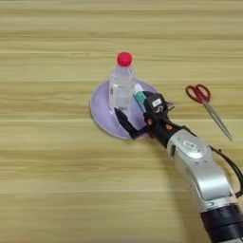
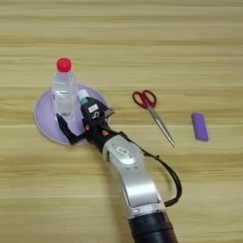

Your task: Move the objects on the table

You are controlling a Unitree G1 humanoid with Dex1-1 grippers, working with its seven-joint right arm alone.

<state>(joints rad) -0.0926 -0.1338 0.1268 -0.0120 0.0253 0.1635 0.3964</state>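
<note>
A small clear bottle with a red cap [image 1: 122, 84] stands upright on a round purple plate [image 1: 100, 111]. Just right of it, a white-and-teal glue-stick tube [image 1: 139, 95] rests over the plate's right part, against the upper black finger [image 1: 153, 102]. My right gripper [image 1: 130, 107] is over the plate with its fingers spread, open. The lower finger [image 1: 124, 121] lies across the plate's near side, in front of the bottle. Red-handled scissors [image 2: 152, 110] lie on the table [image 1: 57, 180] to the right, blades pointing toward the near right.
A small purple block [image 2: 200, 126] lies right of the scissors, seen only in the right eye view. My silver forearm [image 1: 201, 168] runs from the bottom right up to the plate, with a black cable beside it.
</note>
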